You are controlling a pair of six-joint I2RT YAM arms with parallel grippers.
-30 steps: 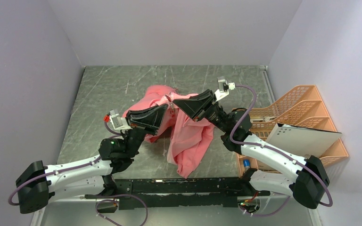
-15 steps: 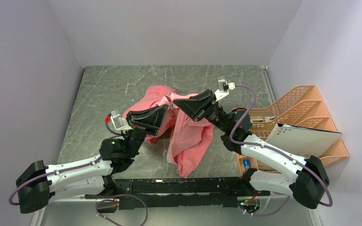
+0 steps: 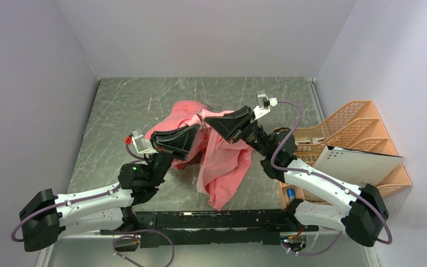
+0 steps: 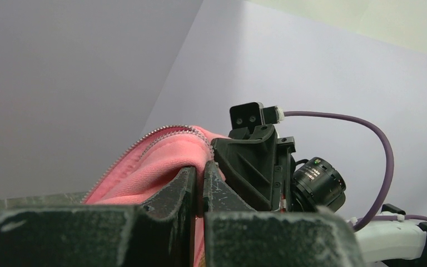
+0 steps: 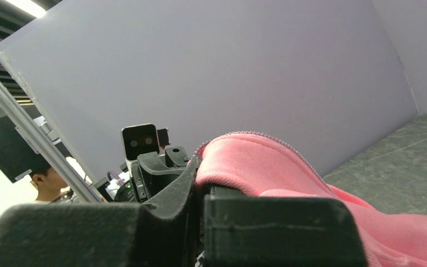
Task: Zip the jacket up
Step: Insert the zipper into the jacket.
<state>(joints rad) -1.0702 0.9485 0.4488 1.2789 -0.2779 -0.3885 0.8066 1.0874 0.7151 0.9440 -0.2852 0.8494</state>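
Since the earlier frame, the left arm (image 3: 89,197) has crept slightly toward the middle of the tabletop (image 3: 139,105); the right arm (image 3: 317,181) and the cloth look unchanged.

Pale lilac walls (image 3: 200,33) close off the tabletop at its far edge and both sides. The tabletop is grey, veined like marble. The jacket (image 3: 222,167) sits crumpled at the middle of the tabletop, part of it lifted, with one fold hanging down toward the near edge. An orange rack (image 3: 361,125) stands just off the right edge of the tabletop, with a white board (image 3: 358,164) leaning in it.

Both sets of jaws meet tip to tip above the middle of the tabletop, at the raised part of the jacket. The left jaws are nearly closed, pinching a pink fold (image 4: 155,161) edged with zipper teeth (image 4: 139,143). The right jaws are likewise pressed together on a rolled hem (image 5: 256,161), which also has teeth along its crest (image 5: 289,147).
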